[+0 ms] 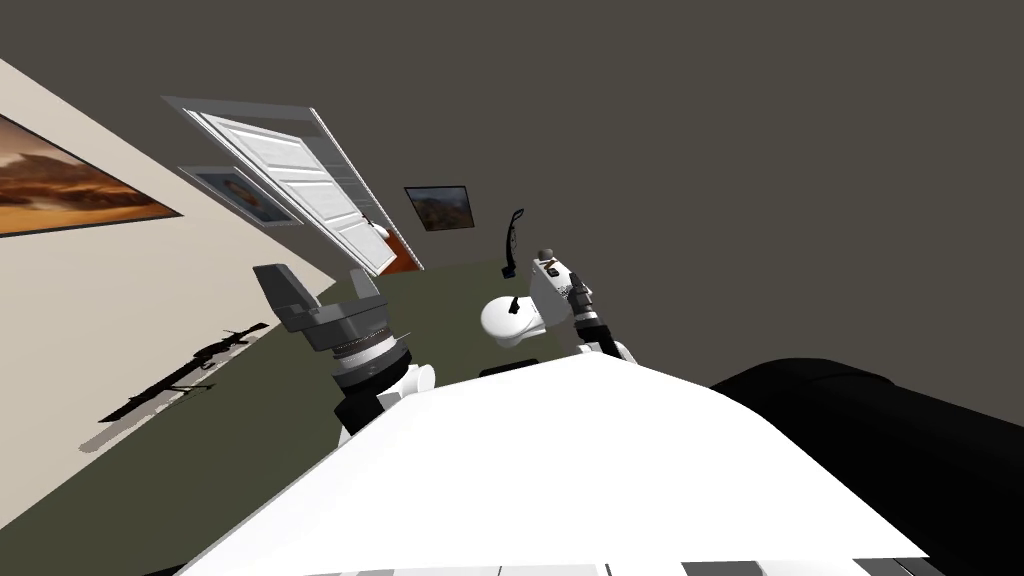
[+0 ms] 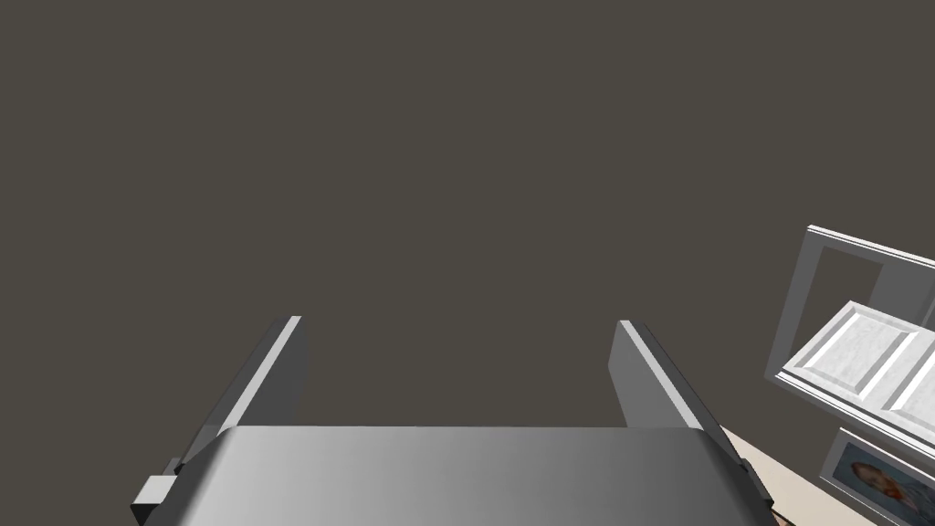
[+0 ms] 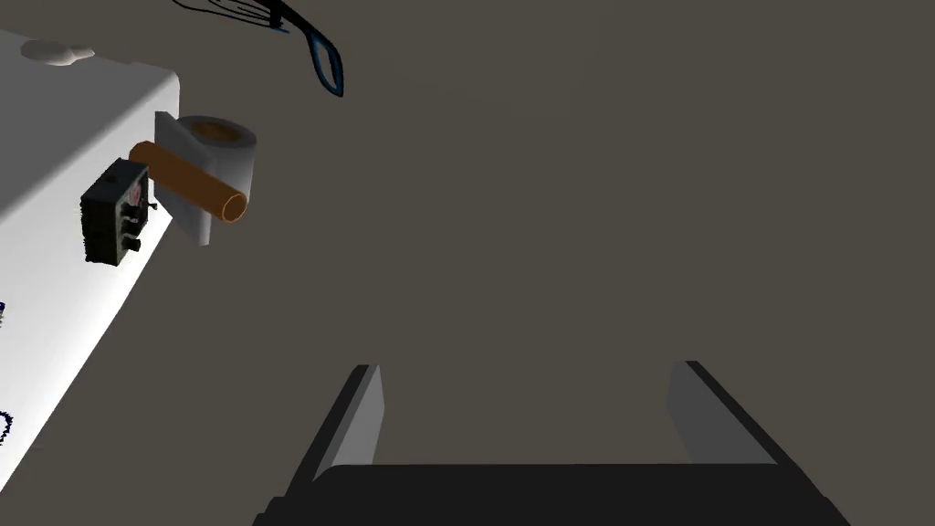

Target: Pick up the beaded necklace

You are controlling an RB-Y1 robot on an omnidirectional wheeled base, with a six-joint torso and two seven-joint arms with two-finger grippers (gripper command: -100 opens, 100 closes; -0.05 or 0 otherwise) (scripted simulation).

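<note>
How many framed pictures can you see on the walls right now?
3: a landscape picture at far left, a portrait picture beside the white door, a third picture on the dark wall. Others may be hidden.

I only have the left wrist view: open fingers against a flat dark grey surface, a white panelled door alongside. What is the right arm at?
Observer: The right gripper is open, a white box-shaped tank off to its side.
Operator: Anything on it?
Observer: A small black boxy device, near a white paper roll on a brown tube.
Operator: The necklace?
Observer: Only dark blue specks at the tank's edge; I cannot tell.
</note>
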